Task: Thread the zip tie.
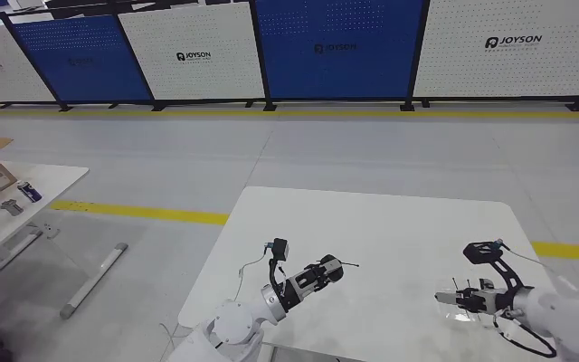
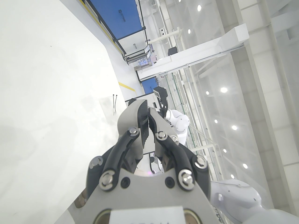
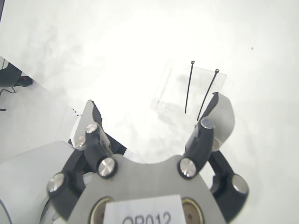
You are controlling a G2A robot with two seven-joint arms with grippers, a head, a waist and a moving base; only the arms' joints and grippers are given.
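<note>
My left gripper [image 1: 331, 270] hovers over the near left part of the white table [image 1: 389, 226]. It is shut on a thin black zip tie [image 1: 350, 264] that sticks out past its tips. In the left wrist view its fingers [image 2: 140, 117] are pressed together. My right gripper [image 3: 155, 108] stands open just above a clear plastic tray [image 3: 163, 87] near the table's front right. Two more black zip ties [image 3: 189, 87] [image 3: 208, 94] lie side by side on that tray, just ahead of one fingertip [image 3: 215, 101]. The same pair of ties [image 2: 114, 103] lies far off in the left wrist view.
The table's front edge runs close under both arms. A second white table [image 1: 36, 181] with small items stands far left across the floor. Blue and white partition panels [image 1: 335, 50] line the back.
</note>
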